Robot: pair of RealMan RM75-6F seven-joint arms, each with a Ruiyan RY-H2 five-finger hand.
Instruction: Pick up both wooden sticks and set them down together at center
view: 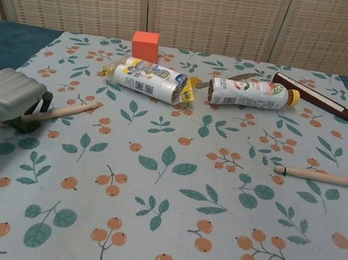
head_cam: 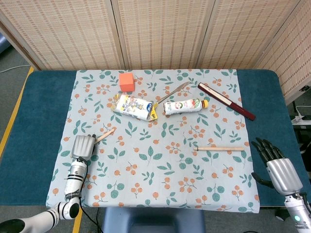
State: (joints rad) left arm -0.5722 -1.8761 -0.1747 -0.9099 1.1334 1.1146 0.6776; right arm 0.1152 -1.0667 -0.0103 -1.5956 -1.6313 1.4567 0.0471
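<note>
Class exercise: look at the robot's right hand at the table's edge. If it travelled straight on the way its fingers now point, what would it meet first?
The right hand points away from the robot along the bare blue table beside the cloth. The way looks free up to the dark red case, which probably lies on that line, though depth is unclear.

The table (head_cam: 43, 121) I was working over had dark teal padding, with a leaf-and-berry cloth (head_cam: 160, 160) spread across most of it. Upper left of the head view sat an orange cube (head_cam: 126, 81). Just below it lay a crumpled snack packet (head_cam: 133, 106), and a bottle (head_cam: 183, 105) on its side to the right. A knife (head_cam: 174, 91) lay between them, further back. A dark red flat case (head_cam: 226, 101) sat diagonally upper right. One wooden stick (head_cam: 220, 148) lay right of center, the other stick (head_cam: 104, 135) over at the left.
</note>
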